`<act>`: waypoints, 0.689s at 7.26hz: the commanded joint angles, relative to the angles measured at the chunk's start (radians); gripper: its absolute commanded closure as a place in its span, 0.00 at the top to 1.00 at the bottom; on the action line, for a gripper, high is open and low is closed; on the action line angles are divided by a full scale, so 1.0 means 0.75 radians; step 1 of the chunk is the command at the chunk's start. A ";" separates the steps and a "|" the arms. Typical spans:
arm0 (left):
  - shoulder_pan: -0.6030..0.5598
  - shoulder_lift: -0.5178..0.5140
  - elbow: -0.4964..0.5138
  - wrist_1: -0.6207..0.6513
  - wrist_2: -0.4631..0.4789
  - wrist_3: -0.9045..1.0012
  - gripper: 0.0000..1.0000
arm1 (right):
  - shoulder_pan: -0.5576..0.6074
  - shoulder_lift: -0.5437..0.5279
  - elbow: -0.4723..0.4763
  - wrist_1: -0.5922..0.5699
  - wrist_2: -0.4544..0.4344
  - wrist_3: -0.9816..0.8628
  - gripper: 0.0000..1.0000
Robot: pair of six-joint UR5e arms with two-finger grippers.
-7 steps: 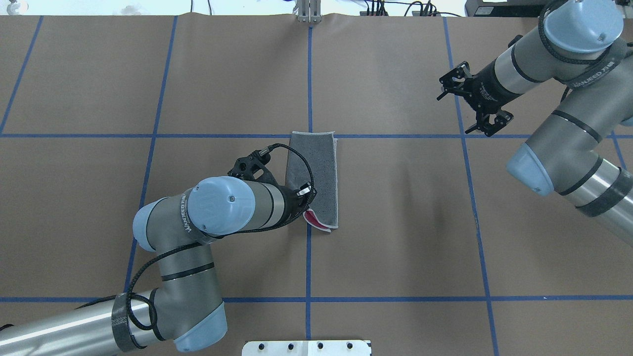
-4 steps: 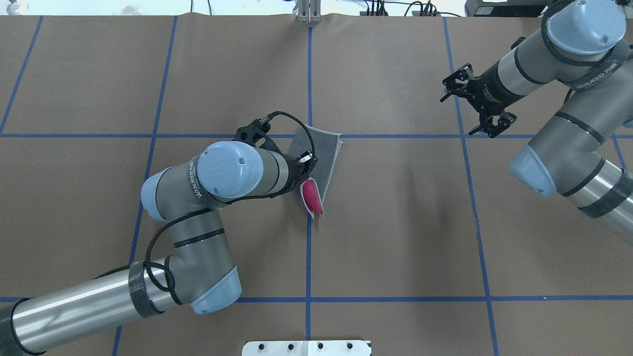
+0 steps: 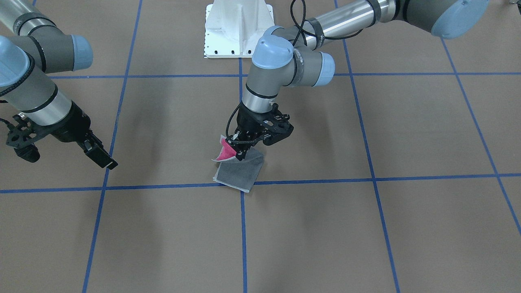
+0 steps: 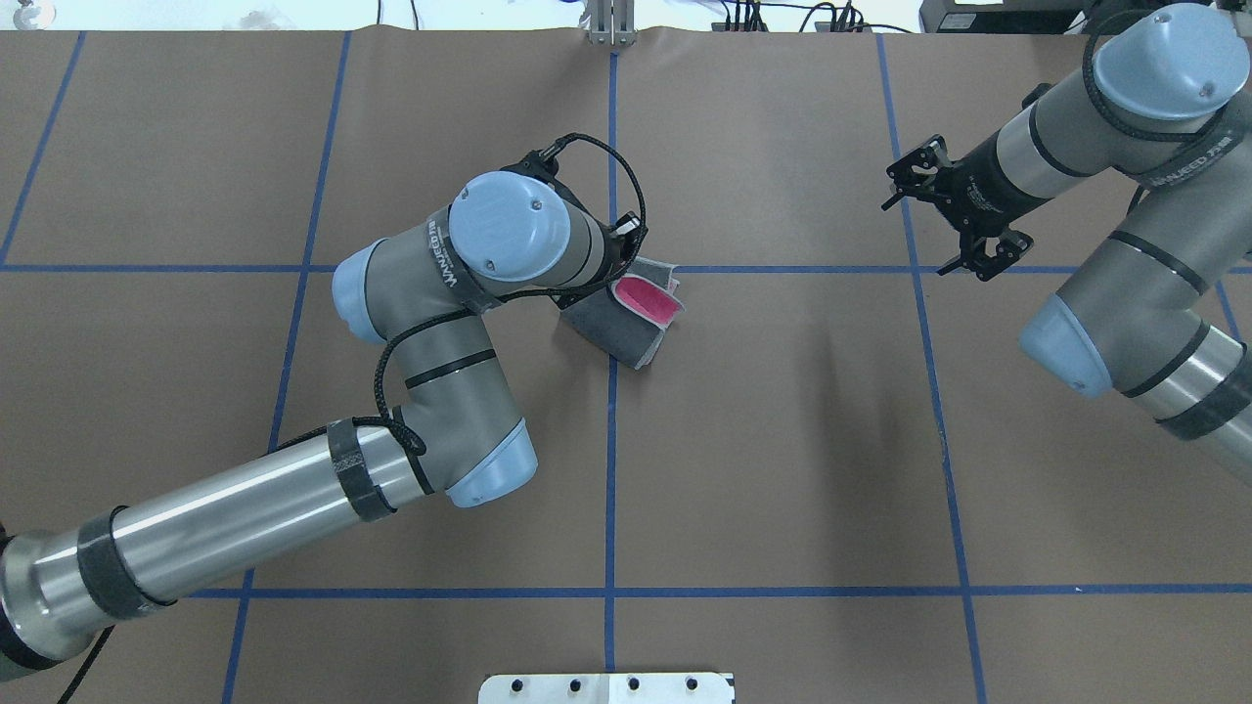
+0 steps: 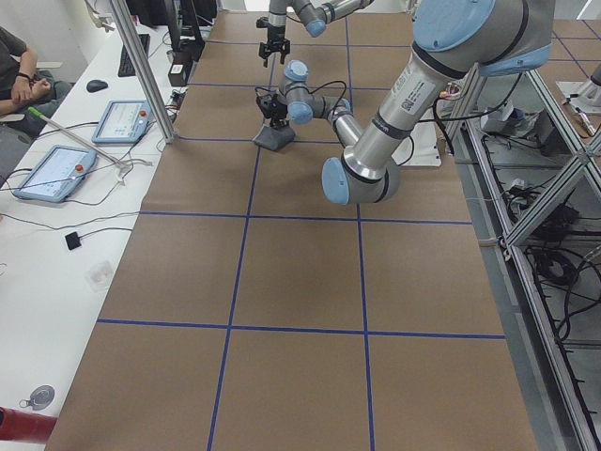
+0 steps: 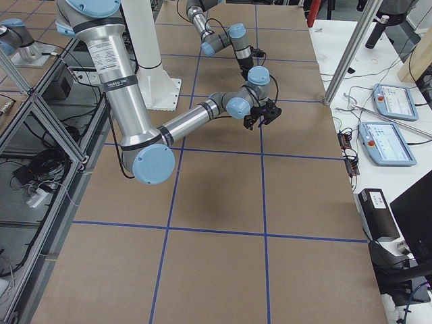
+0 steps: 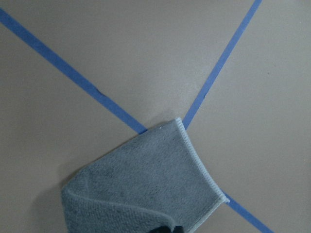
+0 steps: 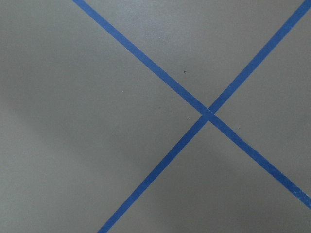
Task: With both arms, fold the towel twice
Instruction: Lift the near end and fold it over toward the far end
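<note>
The towel (image 4: 614, 330) lies near the table's centre, dark grey face up, on the crossing of two blue tape lines. One end is lifted and curled over, so its pink face (image 4: 648, 297) shows. My left gripper (image 3: 237, 149) is shut on that lifted end and holds it just above the grey part (image 3: 239, 172). The left wrist view shows the grey towel (image 7: 146, 187) with its pale border below the camera. My right gripper (image 4: 915, 238) is open and empty, far to the right of the towel, over a tape crossing. It also shows in the front-facing view (image 3: 69, 160).
The white pedestal base (image 3: 238, 28) stands at the robot's side of the table. Blue tape lines (image 4: 610, 469) divide the brown table into squares. An operator (image 5: 17, 80) sits at a side bench with tablets (image 5: 119, 120).
My left gripper has carried the towel's near end up and toward the far side, turning the pink face up and twisting the towel. My right arm has shifted slightly.
</note>
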 commanded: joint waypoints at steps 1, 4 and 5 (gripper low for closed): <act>-0.034 -0.061 0.171 -0.115 -0.004 0.005 0.00 | 0.000 -0.005 -0.007 0.001 0.000 -0.003 1.00; -0.077 -0.106 0.229 -0.126 -0.008 0.005 0.00 | -0.002 -0.014 -0.007 0.003 -0.002 -0.003 1.00; -0.079 -0.108 0.243 -0.134 -0.006 0.009 0.00 | -0.002 -0.014 -0.005 0.003 -0.002 -0.003 1.00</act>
